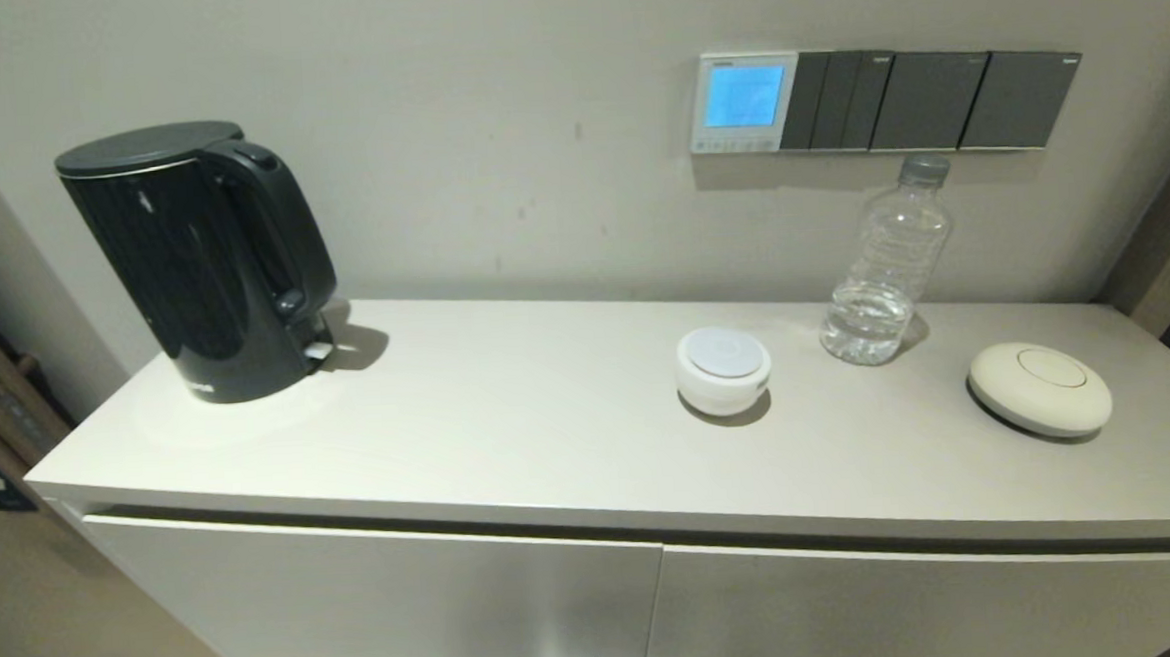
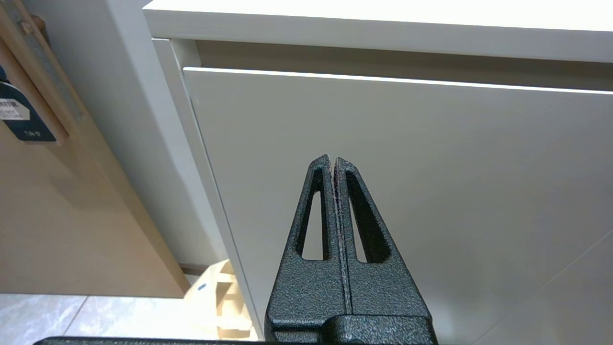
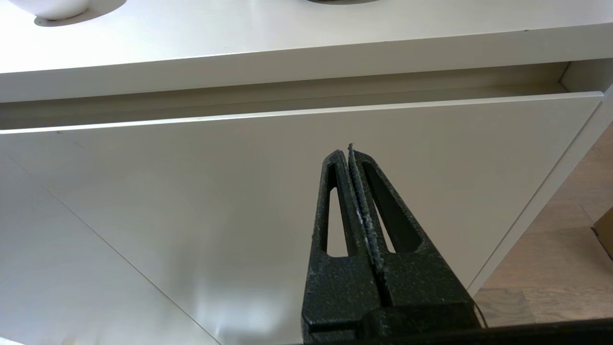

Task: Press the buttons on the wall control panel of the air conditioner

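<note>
The air conditioner's wall control panel (image 1: 743, 102) is a small white-framed square on the wall above the cabinet, and its screen glows blue. The buttons (image 1: 736, 144) form a row of tiny pale dots along its lower edge. Neither gripper shows in the head view. My left gripper (image 2: 333, 160) is shut and empty, low in front of the cabinet's left door. My right gripper (image 3: 348, 153) is shut and empty, low in front of the right door. Both are far below the panel.
Dark grey switch plates (image 1: 929, 101) adjoin the panel on its right. On the cabinet top (image 1: 509, 413) stand a black kettle (image 1: 203, 258), a white round device (image 1: 723, 367), a clear water bottle (image 1: 887, 263) under the switches, and a cream disc (image 1: 1040, 388).
</note>
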### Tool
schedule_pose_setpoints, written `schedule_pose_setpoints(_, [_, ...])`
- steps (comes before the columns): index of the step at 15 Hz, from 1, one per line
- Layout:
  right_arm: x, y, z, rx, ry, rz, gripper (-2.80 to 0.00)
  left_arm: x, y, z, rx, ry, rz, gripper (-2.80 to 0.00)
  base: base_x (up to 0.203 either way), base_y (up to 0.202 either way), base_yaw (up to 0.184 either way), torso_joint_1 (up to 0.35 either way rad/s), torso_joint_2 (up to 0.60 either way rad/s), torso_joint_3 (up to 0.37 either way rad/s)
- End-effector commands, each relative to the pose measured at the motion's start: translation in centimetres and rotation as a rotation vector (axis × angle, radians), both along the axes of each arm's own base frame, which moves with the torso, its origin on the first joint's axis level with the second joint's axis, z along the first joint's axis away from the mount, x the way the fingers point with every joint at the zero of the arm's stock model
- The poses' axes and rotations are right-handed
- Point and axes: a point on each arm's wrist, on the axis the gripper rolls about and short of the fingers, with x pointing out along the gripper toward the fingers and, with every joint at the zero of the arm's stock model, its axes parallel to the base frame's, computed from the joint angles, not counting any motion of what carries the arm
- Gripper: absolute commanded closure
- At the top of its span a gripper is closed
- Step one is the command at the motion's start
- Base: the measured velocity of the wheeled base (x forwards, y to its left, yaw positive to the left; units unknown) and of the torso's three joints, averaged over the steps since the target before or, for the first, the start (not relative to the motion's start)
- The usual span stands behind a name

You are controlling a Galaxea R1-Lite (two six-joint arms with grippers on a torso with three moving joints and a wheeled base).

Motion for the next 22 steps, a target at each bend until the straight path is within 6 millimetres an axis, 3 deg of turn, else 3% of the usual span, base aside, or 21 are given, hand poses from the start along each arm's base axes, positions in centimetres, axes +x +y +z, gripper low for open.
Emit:
schedule_pose_setpoints(1, [-0.02, 0.0, -0.07, 0.001, -0.005, 0.001, 0.0, 0.0, 0.0, 0.0, 0.001, 0.0, 0.0, 0.0, 0.0, 0.0, 0.0, 0.0, 0.0, 0.0])
schedule_pose_setpoints(22, [-0.01, 0.0, -0.07, 0.003, -0.004, 0.001, 0.0, 0.0, 0.0, 0.0, 0.0, 0.0, 0.001, 0.0, 0.0, 0.0, 0.0, 0.0, 0.0, 0.0])
